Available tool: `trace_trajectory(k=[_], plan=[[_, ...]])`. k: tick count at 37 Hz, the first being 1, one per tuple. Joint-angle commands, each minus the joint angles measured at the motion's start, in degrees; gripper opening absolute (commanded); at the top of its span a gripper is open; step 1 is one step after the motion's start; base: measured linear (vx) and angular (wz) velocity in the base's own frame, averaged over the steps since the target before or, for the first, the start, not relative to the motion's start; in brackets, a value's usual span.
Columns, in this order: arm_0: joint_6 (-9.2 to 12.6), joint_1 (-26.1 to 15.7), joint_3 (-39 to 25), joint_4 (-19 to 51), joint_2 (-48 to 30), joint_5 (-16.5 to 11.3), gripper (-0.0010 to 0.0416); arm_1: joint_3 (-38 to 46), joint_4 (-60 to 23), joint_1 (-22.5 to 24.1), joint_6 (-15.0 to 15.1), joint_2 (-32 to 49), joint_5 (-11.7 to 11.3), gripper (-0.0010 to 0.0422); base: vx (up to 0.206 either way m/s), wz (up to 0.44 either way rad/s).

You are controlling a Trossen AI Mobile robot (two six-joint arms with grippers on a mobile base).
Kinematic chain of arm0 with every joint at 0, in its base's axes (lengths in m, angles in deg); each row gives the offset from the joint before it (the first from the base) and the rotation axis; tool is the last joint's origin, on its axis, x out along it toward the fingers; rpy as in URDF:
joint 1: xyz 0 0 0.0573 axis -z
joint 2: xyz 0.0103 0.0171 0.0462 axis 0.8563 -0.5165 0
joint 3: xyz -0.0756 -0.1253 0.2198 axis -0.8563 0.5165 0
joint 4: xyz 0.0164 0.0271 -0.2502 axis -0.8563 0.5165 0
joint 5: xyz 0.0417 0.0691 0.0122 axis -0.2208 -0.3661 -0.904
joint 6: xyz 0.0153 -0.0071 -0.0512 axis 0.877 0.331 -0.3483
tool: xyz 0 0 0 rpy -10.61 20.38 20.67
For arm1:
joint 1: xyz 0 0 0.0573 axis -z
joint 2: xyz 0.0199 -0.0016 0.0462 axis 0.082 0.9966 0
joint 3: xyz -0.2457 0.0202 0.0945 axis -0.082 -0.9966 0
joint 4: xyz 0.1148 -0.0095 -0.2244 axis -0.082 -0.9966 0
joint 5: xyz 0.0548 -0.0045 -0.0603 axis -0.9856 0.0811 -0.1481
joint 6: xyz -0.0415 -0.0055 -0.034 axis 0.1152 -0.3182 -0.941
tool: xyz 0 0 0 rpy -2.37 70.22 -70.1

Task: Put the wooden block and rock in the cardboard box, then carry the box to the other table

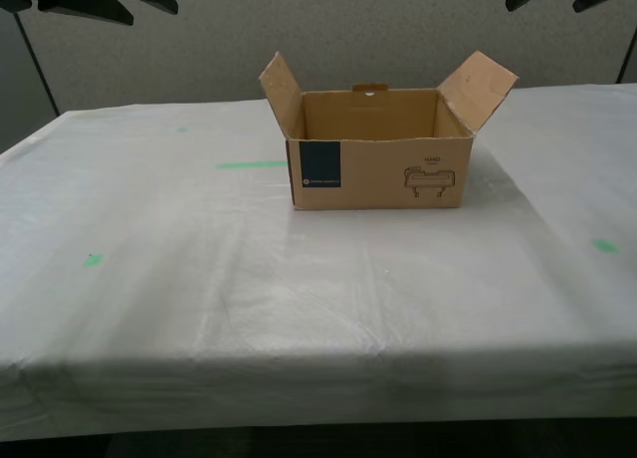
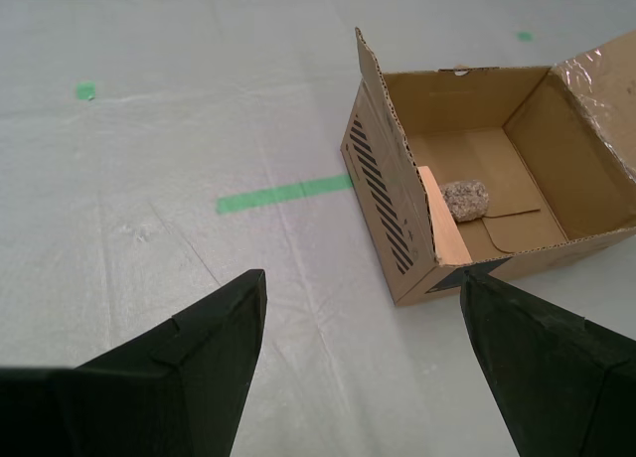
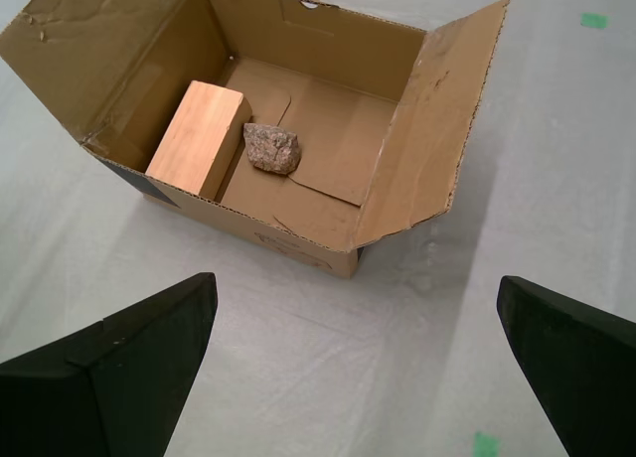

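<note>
The cardboard box (image 1: 383, 174) stands open on the other table (image 1: 299, 309), the one under the wrinkled white sheet, with its flaps spread. Inside, the wooden block (image 3: 199, 134) rests against the wall on the blue-label side. The rock (image 3: 271, 147) lies on the box floor right beside it. From the other arm's camera I see the same block (image 2: 442, 224) and rock (image 2: 465, 199); the exterior view hides both. My first gripper (image 3: 356, 278) hangs open above the sheet, clear of the box's front. My second gripper (image 2: 363, 278) is open too, off the striped side of the box (image 2: 383, 194).
Green tape marks dot the sheet: a strip (image 1: 251, 164) beside the box toward the exterior view's left, and small squares (image 1: 93, 260) (image 1: 603, 245) on either side. A grey wall stands behind the table. The table's front edge runs low across the exterior view.
</note>
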Motion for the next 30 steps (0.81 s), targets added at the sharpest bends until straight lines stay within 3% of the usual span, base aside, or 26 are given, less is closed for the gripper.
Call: trace_trajectory(k=[1,30], plan=[[0.0,0.0,0.0,-0.1,0.0,0.0,0.0393,0.0,0.1,0.0,0.2,0.0,-0.1,0.0263,0.000,0.000],[0.0,0.0,0.0,-0.1,0.0,0.1,0.0393,0.0,0.1,0.0,0.2,0.0,-0.1,0.0263,0.000,0.000]])
